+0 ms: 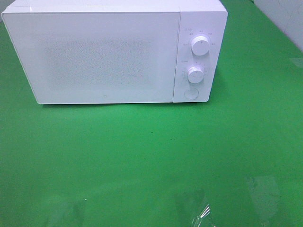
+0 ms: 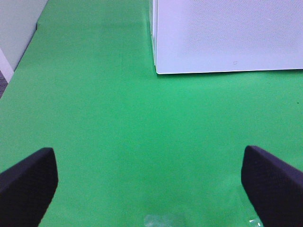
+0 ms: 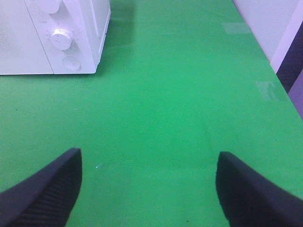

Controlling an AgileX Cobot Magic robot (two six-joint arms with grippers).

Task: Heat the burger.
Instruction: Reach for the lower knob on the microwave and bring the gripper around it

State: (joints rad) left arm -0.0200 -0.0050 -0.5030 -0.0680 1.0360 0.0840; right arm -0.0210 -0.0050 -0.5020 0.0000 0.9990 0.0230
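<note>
The burger is out of view in all three views. A white microwave point(image 1: 104, 52) stands at the back of the green table with its door shut; its front corner shows in the left wrist view point(image 2: 227, 33), and its knob panel in the right wrist view point(image 3: 47, 38). My left gripper point(image 2: 149, 165) hovers over bare green cloth, open, with nothing between its black fingers point(image 2: 28, 182). My right gripper point(image 3: 149, 163) is also open and empty, over cloth to the right of the microwave. Neither gripper shows in the exterior high view.
The microwave's panel has two round knobs point(image 1: 200, 46) point(image 1: 195, 74) and a door button point(image 1: 191, 92). A scrap of clear plastic point(image 1: 201, 215) lies at the table's front edge. The table's right edge point(image 3: 284, 90) and left edge point(image 2: 19, 61) border walls.
</note>
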